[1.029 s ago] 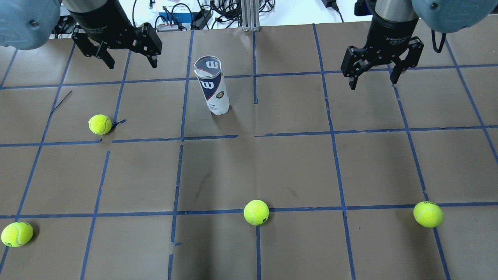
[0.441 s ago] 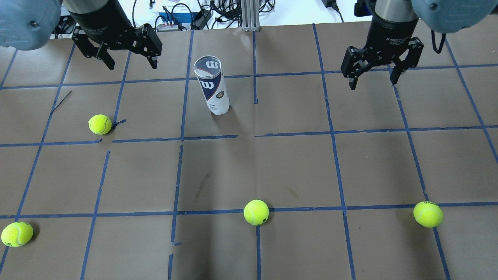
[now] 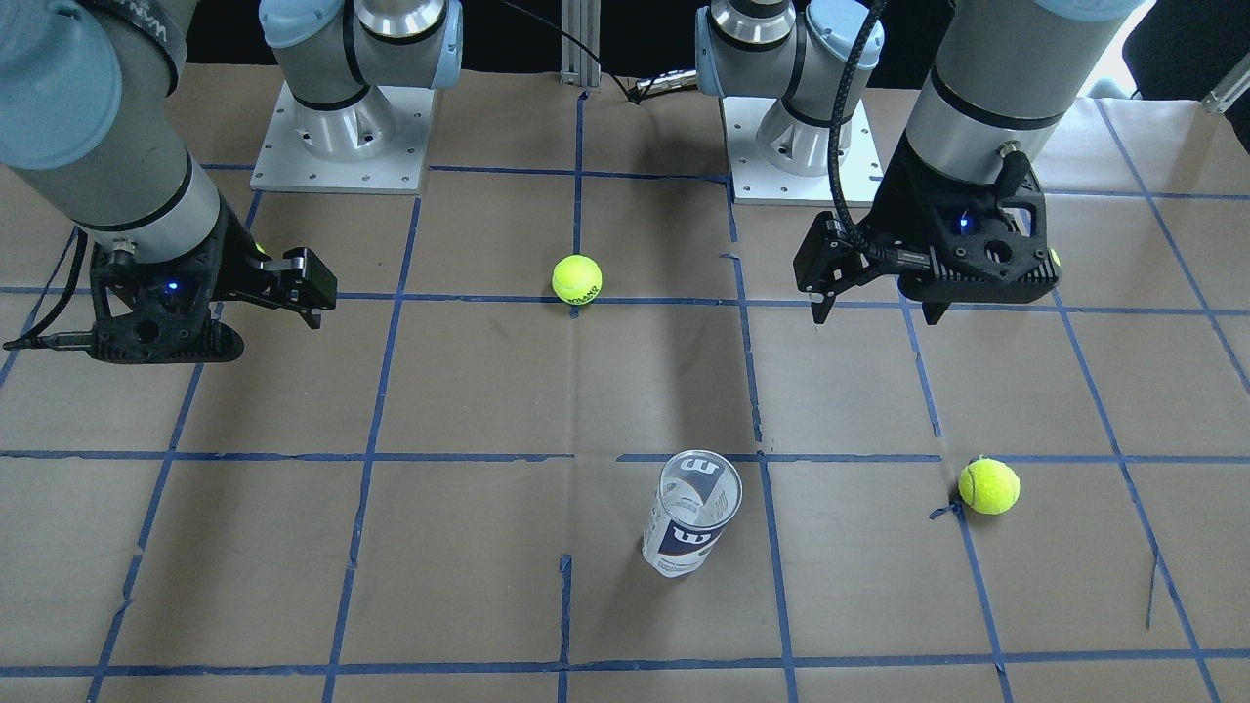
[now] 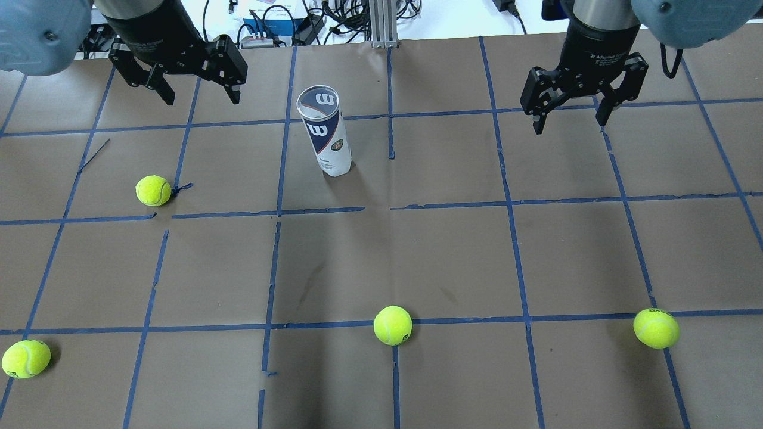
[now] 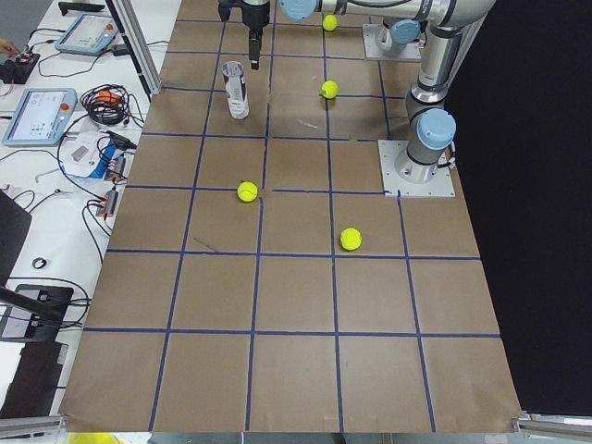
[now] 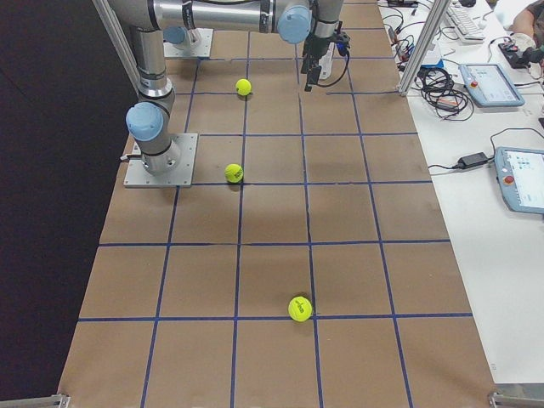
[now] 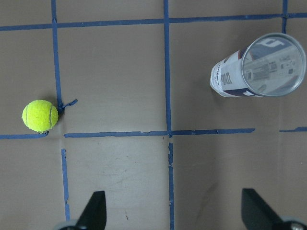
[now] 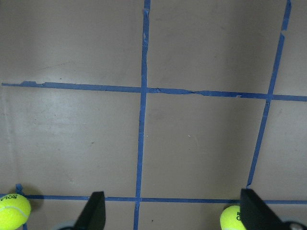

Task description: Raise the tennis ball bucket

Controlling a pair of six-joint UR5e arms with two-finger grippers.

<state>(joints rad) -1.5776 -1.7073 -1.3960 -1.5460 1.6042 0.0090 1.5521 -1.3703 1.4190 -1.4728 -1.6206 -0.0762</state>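
The tennis ball bucket (image 4: 325,131) is a clear can with a white and navy label. It stands upright on the brown table, far centre-left, and shows in the front view (image 3: 691,513) and the left wrist view (image 7: 259,67). My left gripper (image 4: 201,95) is open and empty. It hovers to the left of the can, apart from it; its fingertips (image 7: 93,211) show at the bottom of the left wrist view. My right gripper (image 4: 570,122) is open and empty, far to the right of the can, over bare table (image 8: 192,139).
Several yellow-green tennis balls lie loose: one left of the can (image 4: 153,190), one near centre (image 4: 393,325), one near right (image 4: 656,328), one at the near left corner (image 4: 25,358). Cables and devices (image 4: 268,24) lie beyond the far edge. Blue tape lines grid the table.
The right gripper has shifted slightly toward the far edge of the table. The left gripper, the can and the balls have stayed put.
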